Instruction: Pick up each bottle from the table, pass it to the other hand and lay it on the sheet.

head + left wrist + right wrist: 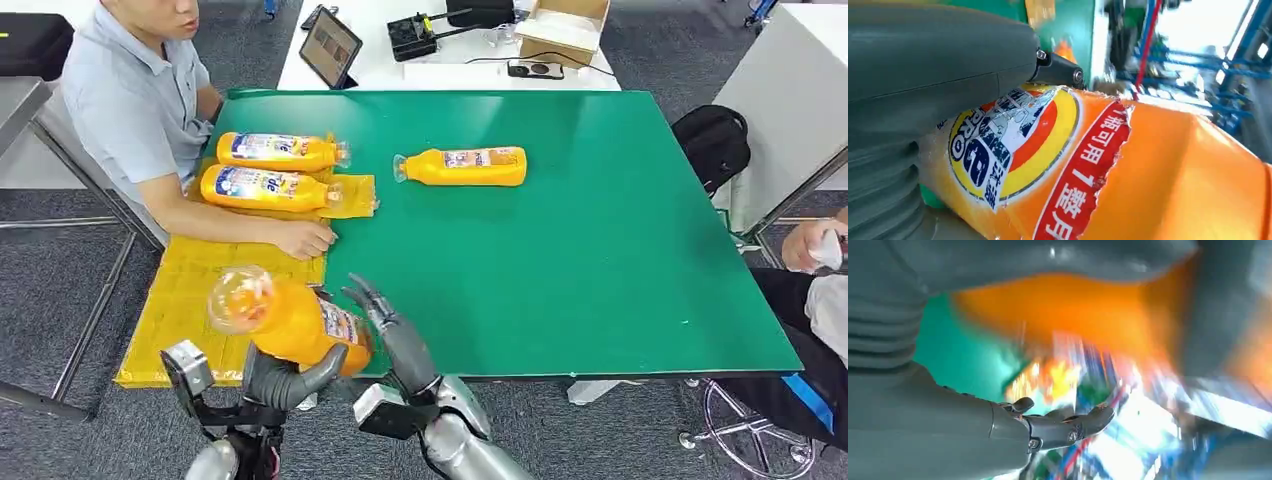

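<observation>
My left hand grips an orange bottle from below, over the table's front left corner, its clear cap turned toward the yellow sheet. The left wrist view has the bottle's label close up under my thumb. My right hand is close against the bottle's right side, fingers stretched out and apart, holding nothing. In the right wrist view those fingers lie beside the blurred orange bottle. Two more bottles lie on the sheet, and one bottle lies on the green table.
A person in a grey shirt sits at the left, with a hand resting on the sheet. Another person's hand shows at the right edge. A tablet and a box stand on the white desk behind.
</observation>
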Tool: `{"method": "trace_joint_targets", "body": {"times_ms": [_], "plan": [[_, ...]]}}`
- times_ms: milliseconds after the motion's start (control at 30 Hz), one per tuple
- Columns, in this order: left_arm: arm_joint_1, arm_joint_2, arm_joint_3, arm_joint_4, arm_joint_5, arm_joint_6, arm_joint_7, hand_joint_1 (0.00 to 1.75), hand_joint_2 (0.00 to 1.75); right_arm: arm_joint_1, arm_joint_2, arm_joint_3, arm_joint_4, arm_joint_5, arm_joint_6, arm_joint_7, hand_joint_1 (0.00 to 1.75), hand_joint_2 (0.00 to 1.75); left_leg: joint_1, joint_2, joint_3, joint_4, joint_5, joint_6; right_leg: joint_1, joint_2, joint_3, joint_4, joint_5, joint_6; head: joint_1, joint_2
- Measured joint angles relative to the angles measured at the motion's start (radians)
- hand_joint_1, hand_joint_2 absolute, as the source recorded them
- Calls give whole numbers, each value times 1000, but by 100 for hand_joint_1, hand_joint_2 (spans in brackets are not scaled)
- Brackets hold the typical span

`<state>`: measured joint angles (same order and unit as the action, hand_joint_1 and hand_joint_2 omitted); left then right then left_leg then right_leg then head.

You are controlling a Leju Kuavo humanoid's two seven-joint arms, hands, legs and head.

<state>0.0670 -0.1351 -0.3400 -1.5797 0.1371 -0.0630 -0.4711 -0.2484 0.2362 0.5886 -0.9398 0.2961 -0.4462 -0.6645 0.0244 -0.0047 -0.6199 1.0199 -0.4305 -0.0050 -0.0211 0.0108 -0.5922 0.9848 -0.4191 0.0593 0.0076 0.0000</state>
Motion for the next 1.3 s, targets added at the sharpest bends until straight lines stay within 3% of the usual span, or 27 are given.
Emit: {"method": "trace_joint_targets", "body": {"times_ms": [167,600,733,833,1300], "plan": [[-43,25,60,32,-95,47,28,175,175,28,-31,-19,-105,-37,-136,0,0,0,0,0,0,0,0,0,0,0,0,0,0,0,0,0],[-127,69,158,100,-139,87,59,175,175,45,-61,-60,-181,-51,-134,0,0,0,0,0,0,0,0,0,0,0,0,0,0,0,0,0],[-220,83,166,181,-458,288,88,175,175,43,-59,-60,-181,-47,-106,0,0,0,0,0,0,0,1,0,0,0,0,1,0,0,0,0],[-323,93,163,289,-705,358,127,175,175,37,-53,-60,-181,-36,-74,0,0,0,0,-2,0,0,3,-1,0,-1,0,1,1,0,1,0],[-652,113,58,807,-1204,413,232,175,175,26,-33,-45,-175,-28,4,0,0,0,0,-1,-1,0,4,-1,0,0,-1,2,3,-2,0,0]]}}
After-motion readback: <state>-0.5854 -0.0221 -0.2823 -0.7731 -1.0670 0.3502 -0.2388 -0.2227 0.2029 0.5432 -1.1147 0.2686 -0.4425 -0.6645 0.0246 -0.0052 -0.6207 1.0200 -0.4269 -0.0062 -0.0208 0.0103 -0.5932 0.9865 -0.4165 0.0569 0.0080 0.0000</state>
